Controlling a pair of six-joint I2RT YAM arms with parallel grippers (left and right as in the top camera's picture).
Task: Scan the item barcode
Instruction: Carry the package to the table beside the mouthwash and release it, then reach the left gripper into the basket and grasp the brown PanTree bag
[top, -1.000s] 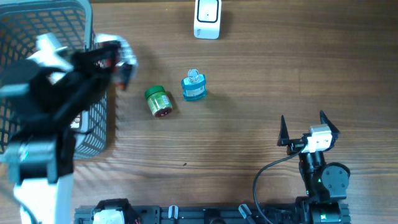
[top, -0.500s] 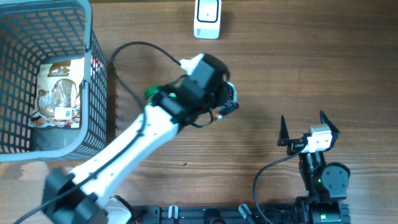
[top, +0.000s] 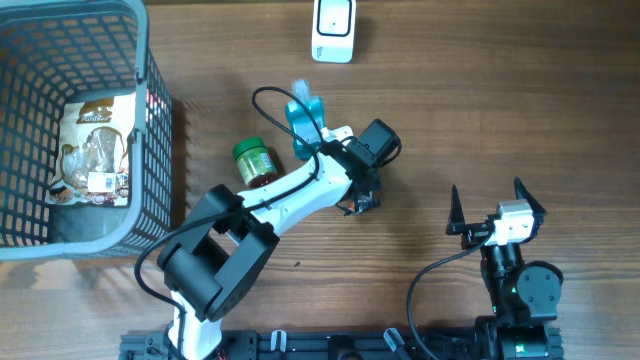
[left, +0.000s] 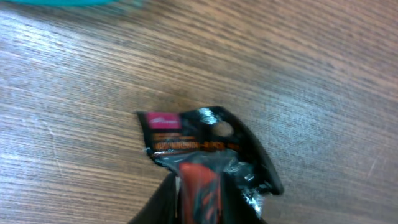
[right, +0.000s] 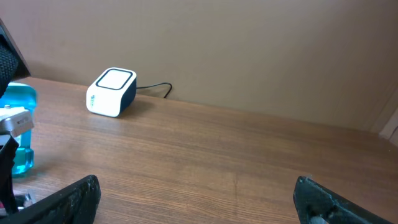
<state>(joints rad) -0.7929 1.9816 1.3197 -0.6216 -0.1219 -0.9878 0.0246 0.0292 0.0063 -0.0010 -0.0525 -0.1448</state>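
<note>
**Left gripper low over the packet at mid-table**

The left gripper (top: 363, 199) is hanging low near the middle of the table (top: 520, 90). Its wrist view is showing the black foil packet (left: 208, 152) lying on the wood, its lower end running in between the dark fingers at the bottom edge. Whether those fingers are pinching it or standing just clear, I cannot tell. The packet is showing a pink label and orange print face up, foil crinkling around them. Just beyond the arm the blue bottle (top: 303, 118) is tipping over, partly covered by the cable. The green-lidded jar (top: 254, 163) is sitting near it, on the basket side. The white scanner (top: 332, 30) is sitting at the far edge, well apart from the packet. The grey basket (top: 150, 120) is standing in the far left corner with a snack bag (top: 95, 150) lying inside. The right gripper (top: 486, 190) is waiting close to its own base, well apart from everything, fingers spread wide and holding nothing
</note>
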